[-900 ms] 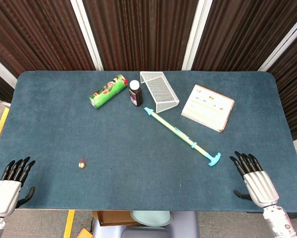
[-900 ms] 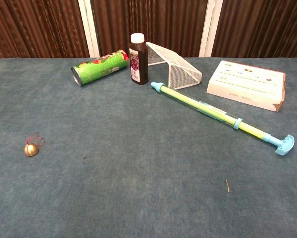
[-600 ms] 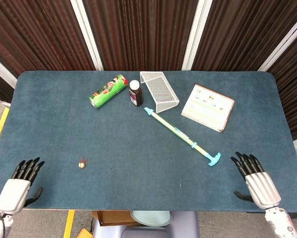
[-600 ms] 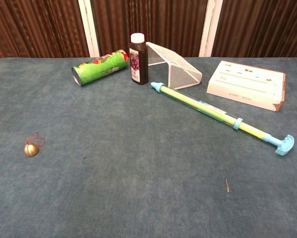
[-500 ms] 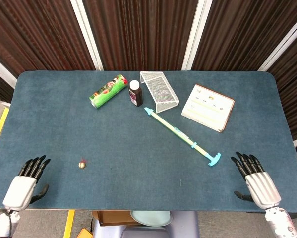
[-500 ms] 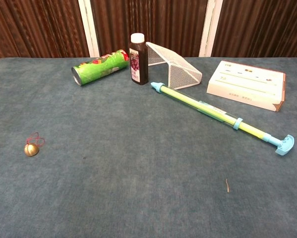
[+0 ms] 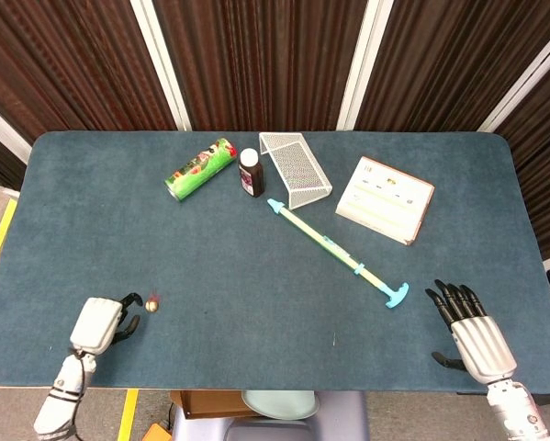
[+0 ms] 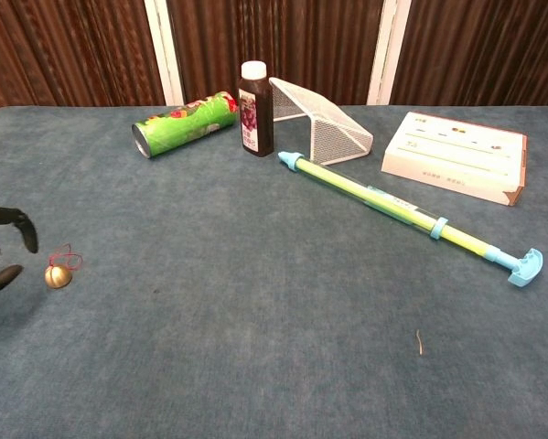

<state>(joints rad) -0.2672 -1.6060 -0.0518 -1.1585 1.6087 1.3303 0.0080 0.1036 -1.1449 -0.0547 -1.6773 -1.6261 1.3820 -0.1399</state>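
My left hand (image 7: 100,322) is down at the table's front left, its dark fingers (image 8: 17,224) bent and apart just left of a small gold bell (image 7: 152,303) with a red loop (image 8: 66,253). It holds nothing and does not touch the bell (image 8: 58,275). At the front right my right hand (image 7: 472,333) lies flat with fingers spread and nothing in it, just right of the blue T-handle (image 7: 398,296) of a long yellow-green pump (image 7: 334,247). The chest view does not show the right hand.
At the back stand a lying green can (image 7: 200,169), a dark juice bottle (image 7: 251,172), a tipped white mesh basket (image 7: 296,168) and a white box (image 7: 386,198). The blue-carpeted table (image 7: 256,257) ends close to both hands. A tiny scrap (image 8: 419,342) lies front right.
My left hand has moved right and forward from the table's front left corner to beside the bell, its fingers now bent. The right hand has stayed put.
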